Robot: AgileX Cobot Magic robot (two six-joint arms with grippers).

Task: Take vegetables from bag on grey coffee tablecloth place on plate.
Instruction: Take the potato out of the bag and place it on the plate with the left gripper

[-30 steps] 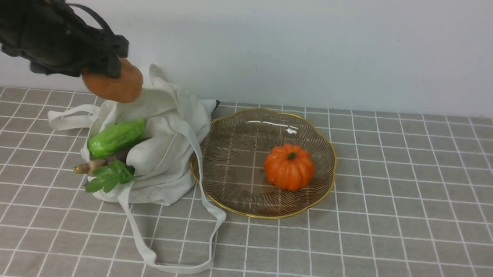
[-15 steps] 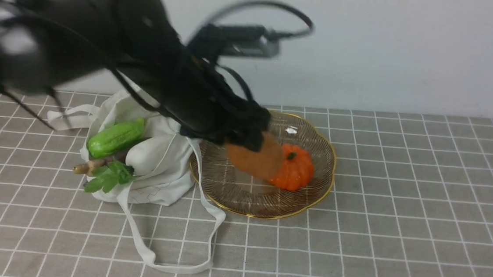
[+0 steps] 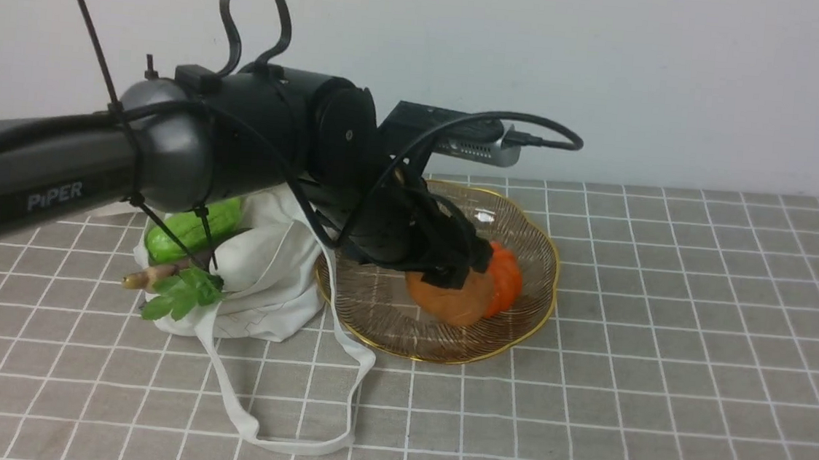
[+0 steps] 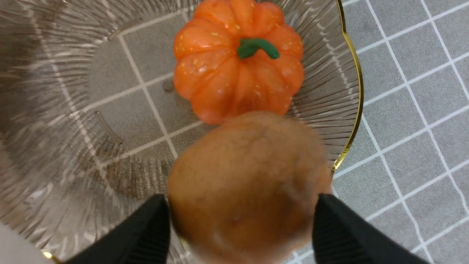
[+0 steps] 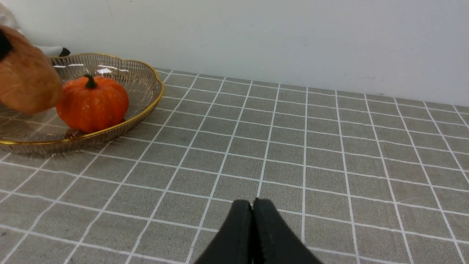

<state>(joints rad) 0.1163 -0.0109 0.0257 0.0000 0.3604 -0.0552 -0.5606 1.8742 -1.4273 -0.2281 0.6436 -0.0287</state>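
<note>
My left gripper (image 3: 461, 267) is opening around the oval tan-brown potato (image 3: 448, 300) and letting it go low inside the ribbed glass plate (image 3: 375, 300), against an orange toy pumpkin (image 3: 508, 282). In the left wrist view the black fingers (image 4: 150, 227) flank the potato (image 4: 245, 187) above the plate (image 4: 73, 110). The off-white bag (image 3: 268, 263) lies left of the plate with the green gourd (image 3: 168, 236), the thin root (image 3: 146, 276) and the leafy sprig (image 3: 181, 294) at its mouth. My right gripper (image 5: 252, 207) is shut and empty above the tablecloth (image 5: 293, 146), out of the front view.
The bag's long strap (image 3: 290, 444) loops forward over the checked tablecloth (image 3: 663, 352). A pale wall (image 3: 612, 70) stands just behind the plate and bag. My left arm (image 3: 168, 145) stretches over the bag.
My left arm has swung right from above the bag and lowered the potato into the plate next to the pumpkin. The bag and its other vegetables have not moved.
</note>
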